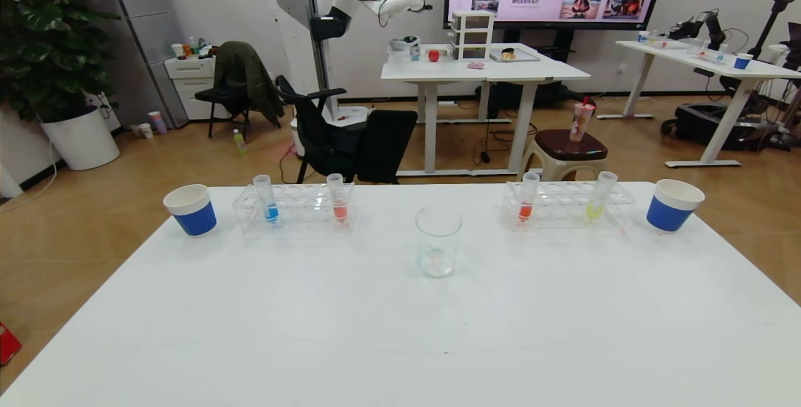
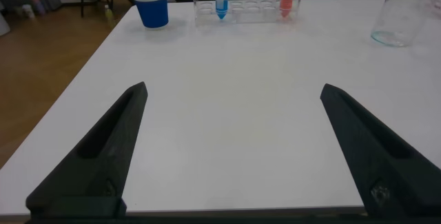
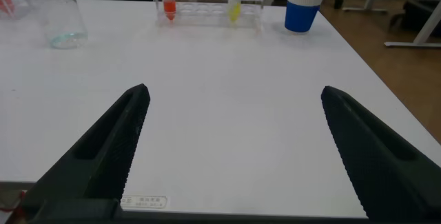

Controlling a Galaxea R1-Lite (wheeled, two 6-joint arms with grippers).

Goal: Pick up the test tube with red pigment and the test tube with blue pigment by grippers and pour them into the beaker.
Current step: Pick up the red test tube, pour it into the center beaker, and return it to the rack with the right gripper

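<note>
Though unseen from the head, left claw (image 2: pixel 231 148) gapes, right claw (image 3: pixel 234 151) too

Bright, even indoor light; soft shadows, faint table (image 1: pixel 400 332) glare.

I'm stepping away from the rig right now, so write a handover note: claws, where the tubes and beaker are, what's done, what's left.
Left claw: open, empty, low over the near table, out of the head view.
Right claw: open, empty, likewise on its side.
Blue-pigment tube: upright in the left rack, beside a salmon-red tube.
Red-pigment tube: upright in the right rack, with a yellow-green tube.
Beaker: table centre, between the racks, with no more than a faint trace at the bottom.
Done: nothing picked or poured.
Left: grasp the blue and red tubes, pour both into the beaker.
</note>
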